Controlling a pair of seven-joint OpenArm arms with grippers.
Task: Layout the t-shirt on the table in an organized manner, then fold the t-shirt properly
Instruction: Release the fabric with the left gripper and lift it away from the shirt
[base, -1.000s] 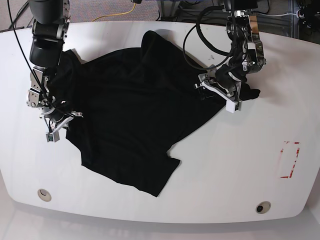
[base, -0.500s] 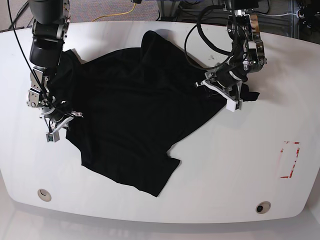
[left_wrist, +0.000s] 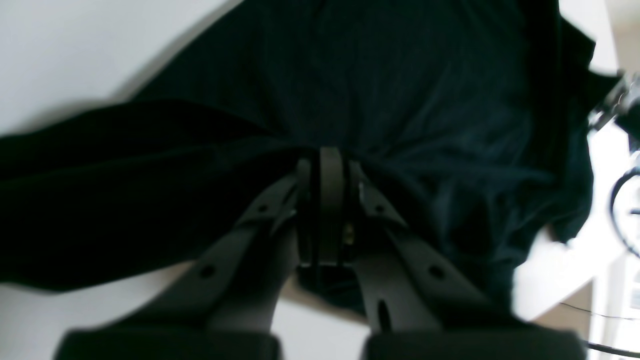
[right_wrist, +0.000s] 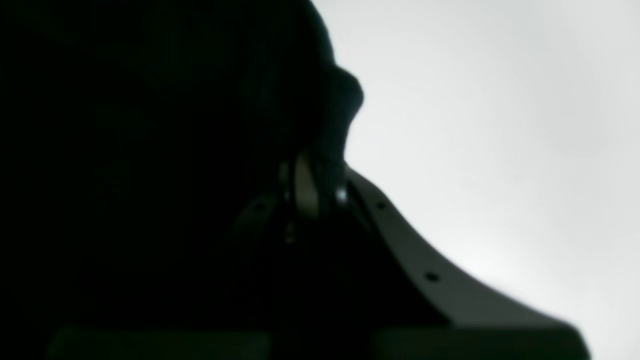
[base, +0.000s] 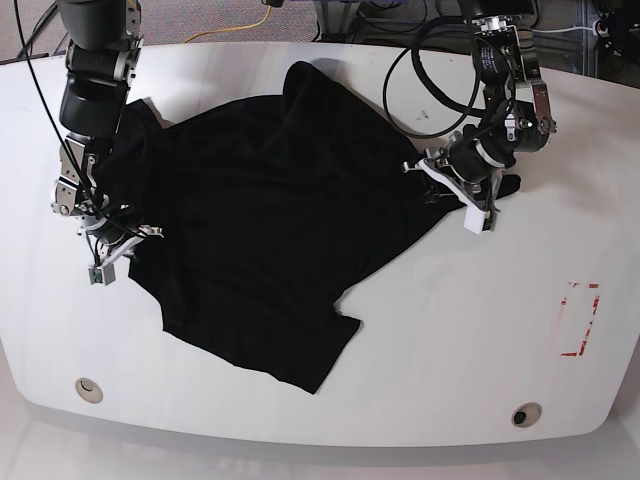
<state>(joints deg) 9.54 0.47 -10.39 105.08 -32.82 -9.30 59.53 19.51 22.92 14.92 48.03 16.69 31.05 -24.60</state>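
Note:
The black t-shirt (base: 260, 220) lies crumpled and skewed across the middle and left of the white table (base: 450, 330). At the shirt's right edge my left gripper (base: 447, 193) is shut on a bunched fold of cloth. The left wrist view shows that gripper (left_wrist: 325, 167) with its jaws pressed together and the t-shirt (left_wrist: 400, 90) gathering into them. At the shirt's left edge my right gripper (base: 128, 252) is shut on the cloth. In the right wrist view this gripper (right_wrist: 315, 182) pinches the dark t-shirt (right_wrist: 150, 125), which hides most of that frame.
A red tape rectangle (base: 580, 320) is marked near the right edge. Two grommet holes (base: 88, 388) (base: 525, 414) sit along the front edge. A black cable (base: 415, 75) loops by the arm on the right. A small flap of cloth (base: 508, 186) pokes out beyond that arm.
My left gripper has closed on the shirt's right edge and shifted right, drawing that edge with it. The right arm has hardly moved.

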